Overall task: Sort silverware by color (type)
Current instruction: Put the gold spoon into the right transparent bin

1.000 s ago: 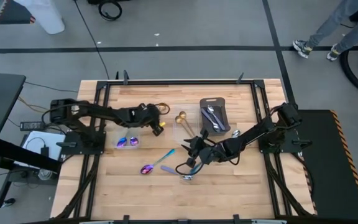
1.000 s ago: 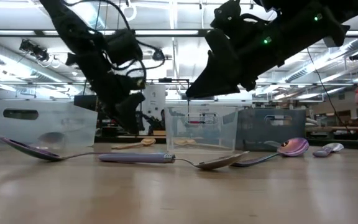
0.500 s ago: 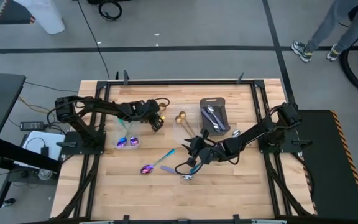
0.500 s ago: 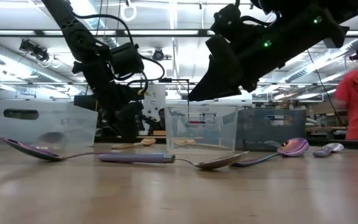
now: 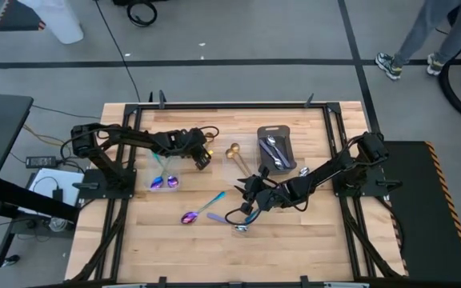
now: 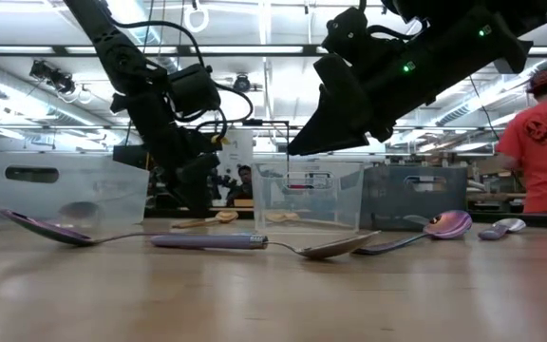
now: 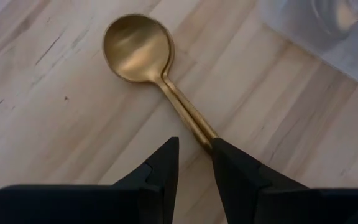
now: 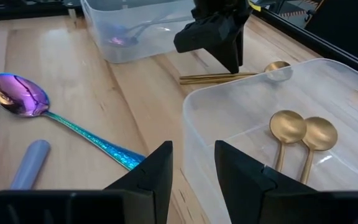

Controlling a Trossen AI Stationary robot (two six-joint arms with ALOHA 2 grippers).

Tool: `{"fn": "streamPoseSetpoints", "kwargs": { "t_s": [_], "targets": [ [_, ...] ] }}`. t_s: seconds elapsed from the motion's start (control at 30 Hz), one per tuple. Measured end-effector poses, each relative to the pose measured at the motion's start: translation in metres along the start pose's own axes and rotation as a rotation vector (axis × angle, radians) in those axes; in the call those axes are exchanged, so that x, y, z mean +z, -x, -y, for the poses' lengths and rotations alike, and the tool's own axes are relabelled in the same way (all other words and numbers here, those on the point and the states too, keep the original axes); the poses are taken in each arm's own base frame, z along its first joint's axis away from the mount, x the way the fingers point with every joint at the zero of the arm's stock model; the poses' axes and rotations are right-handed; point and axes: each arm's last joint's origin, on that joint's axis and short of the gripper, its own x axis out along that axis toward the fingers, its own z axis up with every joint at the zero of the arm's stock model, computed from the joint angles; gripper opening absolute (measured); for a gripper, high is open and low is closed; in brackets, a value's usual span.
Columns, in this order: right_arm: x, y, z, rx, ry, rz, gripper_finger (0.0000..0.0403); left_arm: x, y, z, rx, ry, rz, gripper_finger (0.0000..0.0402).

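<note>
Left gripper [image 7: 194, 165] hovers low over the gold spoon [image 7: 143, 53] lying on the wooden surface [image 7: 36, 118], fingers narrow, holding nothing. Right gripper [image 8: 193, 163], fingers narrow and empty, sits above a clear container [image 8: 328, 87] holding two gold spoons [image 8: 303, 134]; purple spoon [image 8: 17, 94] at its 10 o'clock.

Bare planks of the pale wooden surface [image 5: 174, 248] lie open along the near edge, below the scattered spoons. Mid-surface is crowded: the iridescent purple spoon with a teal handle [image 5: 202, 211] lies just beside the right pincer [image 5: 246, 192], which hangs over a clear plastic container [image 8: 278, 112]. The dark grey rectangular tray [image 5: 276, 149] blocks the far right. The left pincer [image 5: 203, 159] stands just beside a shiny gold round-bowled spoon [image 5: 237, 155].
</note>
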Motion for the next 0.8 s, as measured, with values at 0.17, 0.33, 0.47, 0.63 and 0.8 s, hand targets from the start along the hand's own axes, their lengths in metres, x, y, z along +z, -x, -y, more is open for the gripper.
{"fn": "streamPoseSetpoints", "kwargs": {
  "t_s": [0.17,0.33,0.47,0.63,0.8],
  "targets": [
    [0.000,0.000,0.000,0.000,-0.007,0.000,0.0130,0.000,0.001,0.003,-0.008,-0.006,0.009,0.0105],
    [0.000,0.000,0.000,0.001,-0.007,-0.001,0.0130,0.001,0.001,0.003,-0.011,-0.018,0.011,0.0105],
    [0.000,0.000,0.000,0.004,-0.007,-0.002,0.0130,-0.001,-0.004,0.001,-0.003,-0.024,-0.003,0.0105],
    [0.000,0.000,0.000,0.004,-0.007,-0.002,0.0130,-0.004,-0.011,0.002,0.009,-0.034,-0.020,0.0099],
    [0.000,0.000,0.000,0.004,-0.007,-0.002,0.0130,-0.005,-0.011,0.001,0.036,-0.060,-0.036,0.0090]
  ]
}}
